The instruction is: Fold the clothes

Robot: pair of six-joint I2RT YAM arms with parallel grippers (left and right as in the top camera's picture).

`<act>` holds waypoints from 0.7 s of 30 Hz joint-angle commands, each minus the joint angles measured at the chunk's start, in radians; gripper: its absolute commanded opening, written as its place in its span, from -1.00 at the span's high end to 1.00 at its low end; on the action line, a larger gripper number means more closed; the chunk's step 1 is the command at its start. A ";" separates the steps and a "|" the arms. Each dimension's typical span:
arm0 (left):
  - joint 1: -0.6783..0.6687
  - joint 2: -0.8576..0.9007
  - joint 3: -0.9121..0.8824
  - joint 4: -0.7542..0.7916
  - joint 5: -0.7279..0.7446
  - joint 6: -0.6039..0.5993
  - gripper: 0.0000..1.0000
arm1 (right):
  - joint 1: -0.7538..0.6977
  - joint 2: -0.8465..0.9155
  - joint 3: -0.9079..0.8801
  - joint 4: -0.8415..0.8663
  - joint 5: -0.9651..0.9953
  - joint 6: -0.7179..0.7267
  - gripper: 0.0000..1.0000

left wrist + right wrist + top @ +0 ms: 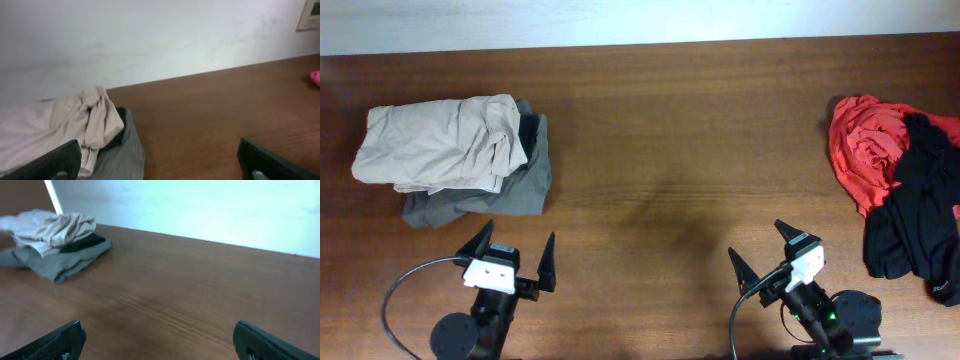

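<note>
Prob. a robotics lab or test bench — wood-grain table [670, 150] against a plain white wall [150, 40], left arm [492, 300] & right arm [812, 298] w/ looped cables mounted at its near edge.

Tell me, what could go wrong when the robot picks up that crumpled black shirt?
1. The black shirt lies bunched against and partly over the red-orange garment, so the open right gripper might pinch both together.
2. It is crumpled with no clear sleeve or hem showing, so a grab may lift a lump.
3. The open left gripper sits far off by the beige and grey pile, so helping may be hard.
</note>
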 commanded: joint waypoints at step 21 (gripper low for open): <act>-0.003 0.900 0.975 -0.514 0.187 -0.013 -0.99 | -0.006 0.972 1.172 -0.805 0.103 0.025 -0.98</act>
